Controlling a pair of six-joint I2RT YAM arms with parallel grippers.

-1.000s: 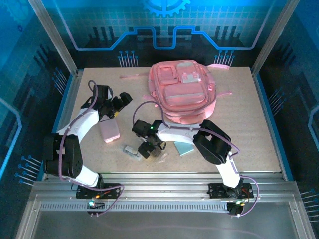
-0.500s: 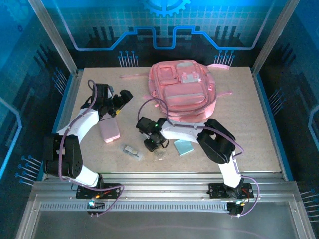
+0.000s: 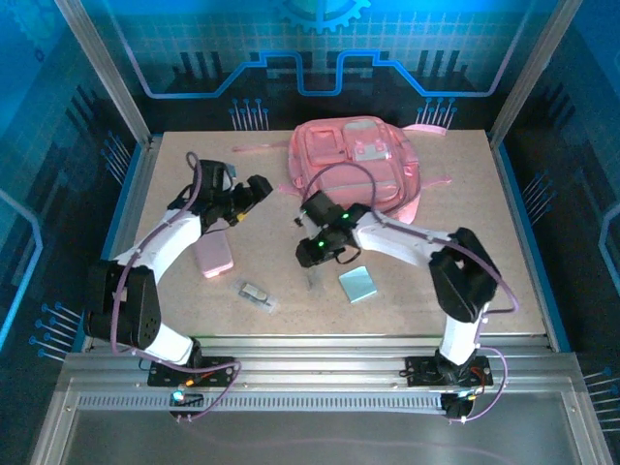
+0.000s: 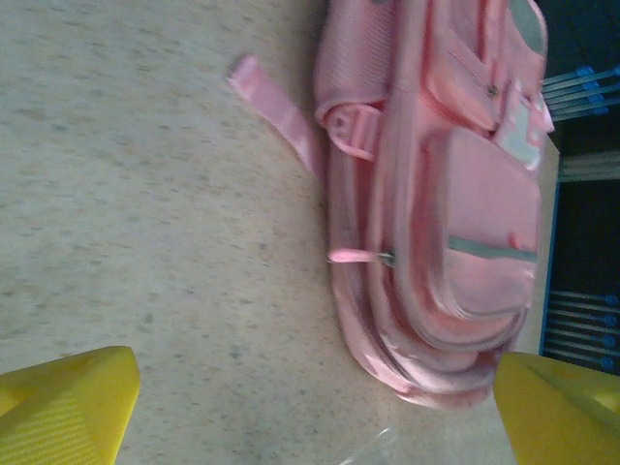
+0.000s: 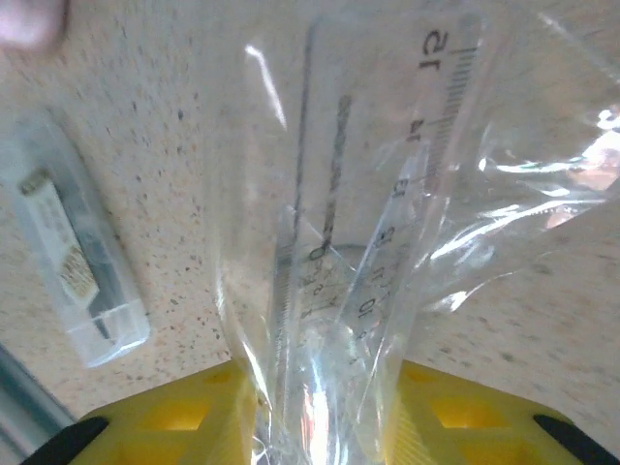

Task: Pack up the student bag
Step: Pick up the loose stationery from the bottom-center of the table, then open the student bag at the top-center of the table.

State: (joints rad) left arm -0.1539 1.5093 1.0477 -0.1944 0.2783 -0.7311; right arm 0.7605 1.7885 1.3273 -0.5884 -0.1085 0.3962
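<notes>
Beige speckled tabletop (image 3: 484, 242) is seen inside a blue-lit enclosure. Compared with a second ago, the right fingers (image 3: 312, 254) have been lifted away from the small items at 6 o'clock and carried toward the centre. A clear plastic sleeve holding a transparent ruler (image 5: 368, 194) has been raised with them and is clamped at its lower end between the two yellow pads. The right arm is now stretched out low from 5 o'clock toward the middle.

The left fingers (image 4: 58, 407) have been shifted a little nearer the bag and are held spread wide with nothing between them. The left arm is bent up from 7 o'clock, its wrist aimed at the bag's near side.

The large soft pink fabric backpack (image 3: 354, 179) lies flat at 12 o'clock, front pockets upward. Paler pink pockets, zips and thin straps trailing onto the surface can be made out.

A pink rectangular case (image 3: 212, 257) lies at 8 o'clock, a small clear plastic box (image 3: 256, 293) at 7 o'clock and a light blue square pad (image 3: 357, 284) at 6 o'clock.
</notes>
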